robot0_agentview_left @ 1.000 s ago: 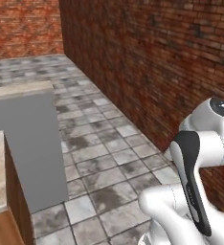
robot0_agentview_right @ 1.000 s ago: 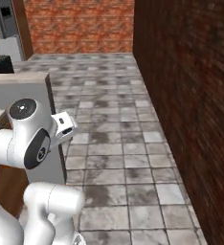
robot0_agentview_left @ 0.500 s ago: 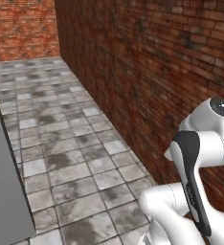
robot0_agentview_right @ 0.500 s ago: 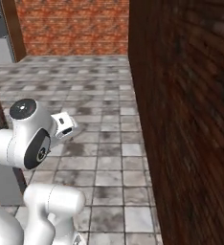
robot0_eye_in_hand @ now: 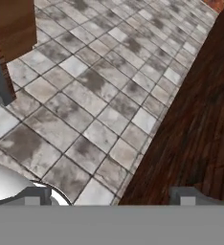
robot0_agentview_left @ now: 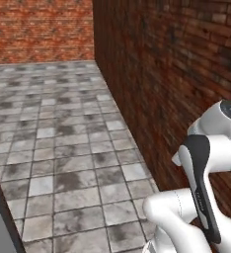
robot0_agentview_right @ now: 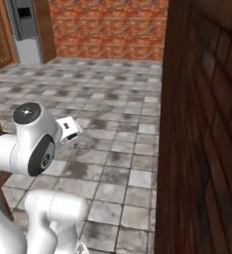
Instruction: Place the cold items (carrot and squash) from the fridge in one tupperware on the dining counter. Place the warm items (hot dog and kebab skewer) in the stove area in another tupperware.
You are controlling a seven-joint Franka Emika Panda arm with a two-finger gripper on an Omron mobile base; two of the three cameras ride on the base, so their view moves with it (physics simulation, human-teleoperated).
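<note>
Across all three views I'm looking at a brick wall (robot0_agentview_left: 176, 64) w/ grey tiled floor (robot0_agentview_left: 68, 128) running along its foot, so I'm judging this as a transit leg, not a pick. None of the task's things is in front of me right now: no carrot, squash, hot dog, skewer or tupperware, so I can't say where they're sitting. Far off in the right base view a tall grey appliance (robot0_agentview_right: 26, 27) is standing by the back wall, poss. the fridge, can't confirm. At the left of the hand view a wood-and-grey cabinet corner (robot0_eye_in_hand: 8, 43) is showing. My gripper (robot0_eye_in_hand: 111, 195) is hanging w/ fingertips (robot0_eye_in_hand: 37, 196) wide apart, nothing between. To do this leg well I'm thinking: keep arm tucked, clear the wall, line up square on the counter before reaching.
</note>
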